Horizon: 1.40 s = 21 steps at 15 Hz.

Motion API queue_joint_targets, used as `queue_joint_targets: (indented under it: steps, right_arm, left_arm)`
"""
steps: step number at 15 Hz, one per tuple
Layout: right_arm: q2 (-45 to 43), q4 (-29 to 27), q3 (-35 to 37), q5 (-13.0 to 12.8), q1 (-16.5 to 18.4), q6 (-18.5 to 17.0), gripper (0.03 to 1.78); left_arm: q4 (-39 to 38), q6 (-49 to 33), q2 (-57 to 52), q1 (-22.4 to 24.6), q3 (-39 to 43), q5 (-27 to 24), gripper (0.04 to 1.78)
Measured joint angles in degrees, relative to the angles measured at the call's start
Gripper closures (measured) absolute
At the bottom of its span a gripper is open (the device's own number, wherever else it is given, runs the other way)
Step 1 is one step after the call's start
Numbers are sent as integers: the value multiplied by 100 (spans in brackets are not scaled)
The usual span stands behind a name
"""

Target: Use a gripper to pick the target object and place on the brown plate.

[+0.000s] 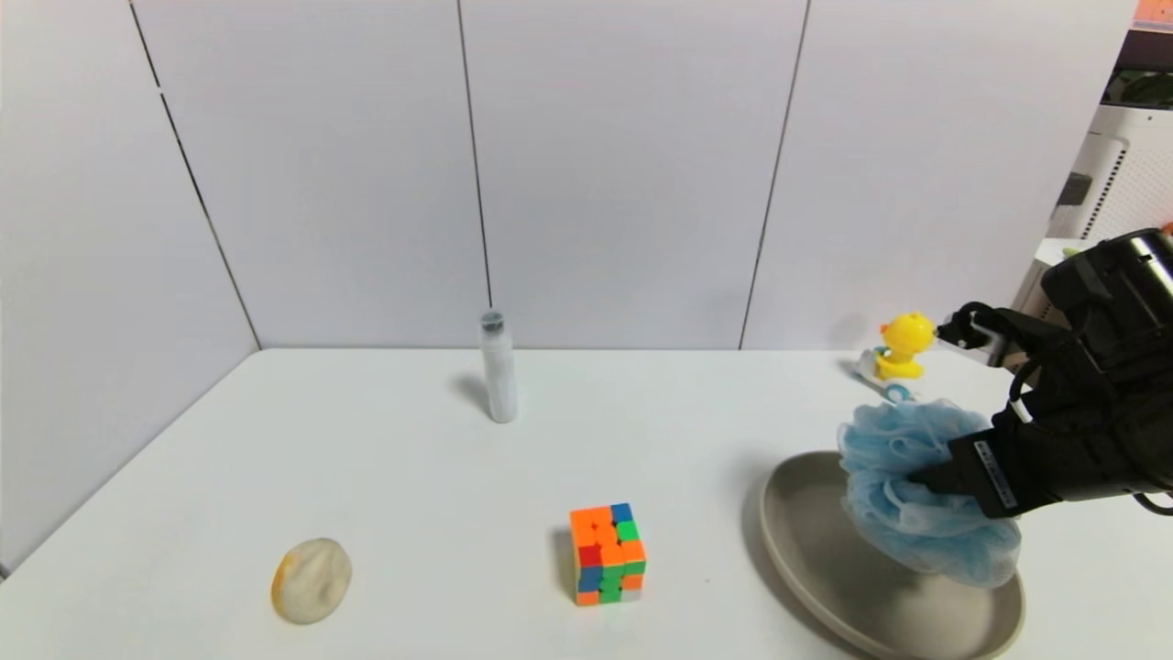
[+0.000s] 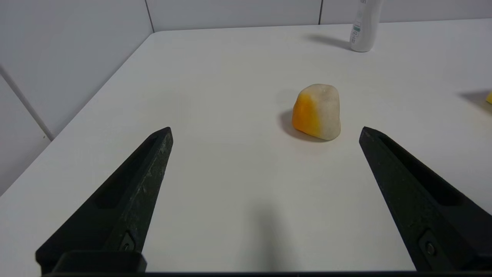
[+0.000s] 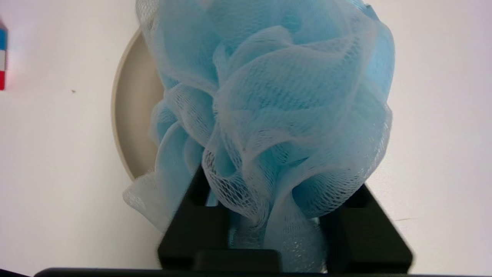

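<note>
My right gripper (image 1: 916, 481) is shut on the light blue mesh bath pouf (image 1: 916, 495) and holds it over the right half of the brown plate (image 1: 806, 550) at the table's front right. In the right wrist view the pouf (image 3: 276, 104) fills the space between the black fingers (image 3: 192, 227), whose tips are buried in the mesh, with the plate's rim (image 3: 127, 115) behind it. I cannot tell whether the pouf touches the plate. My left gripper (image 2: 265, 134) is open and empty, low over the table's front left.
A multicoloured puzzle cube (image 1: 607, 554) stands left of the plate. A yellow duck toy (image 1: 898, 353) sits at the back right. A white bottle (image 1: 498, 367) stands at the back middle. A white and orange lump (image 1: 312, 579) lies at the front left, ahead of my left gripper (image 2: 317, 111).
</note>
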State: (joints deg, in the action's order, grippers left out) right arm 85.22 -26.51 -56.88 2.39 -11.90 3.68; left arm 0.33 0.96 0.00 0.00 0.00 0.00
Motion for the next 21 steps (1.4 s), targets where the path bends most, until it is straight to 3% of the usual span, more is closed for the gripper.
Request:
queue_joint_targets:
  steps: [2, 4, 10, 13, 16, 19, 21]
  right_arm:
    - [-127, 494, 308, 41, -66, 67, 87]
    - [-168, 533, 429, 39, -89, 98, 70]
    - [-592, 527, 551, -105, 60, 69, 38]
    - [-1386, 524, 581, -362, 317, 72, 29]
    - [-2536, 571, 1003, -456, 466, 80, 23]
    - [-4072, 841, 2033, -489, 542, 91, 19]
    - [-5188, 1239, 3103, -495, 623, 102, 17]
  left_arm:
    - [2, -2, 0, 0, 0, 0, 7]
    - [0, -2, 0, 0, 0, 0, 7]
    - [2, -2, 0, 0, 0, 5, 7]
    - [2, 0, 0, 0, 0, 2, 7]
    - [0, -2, 0, 0, 0, 0, 7]
    - [2, 0, 0, 0, 0, 2, 7]
    - [0, 0, 0, 0, 0, 5, 7]
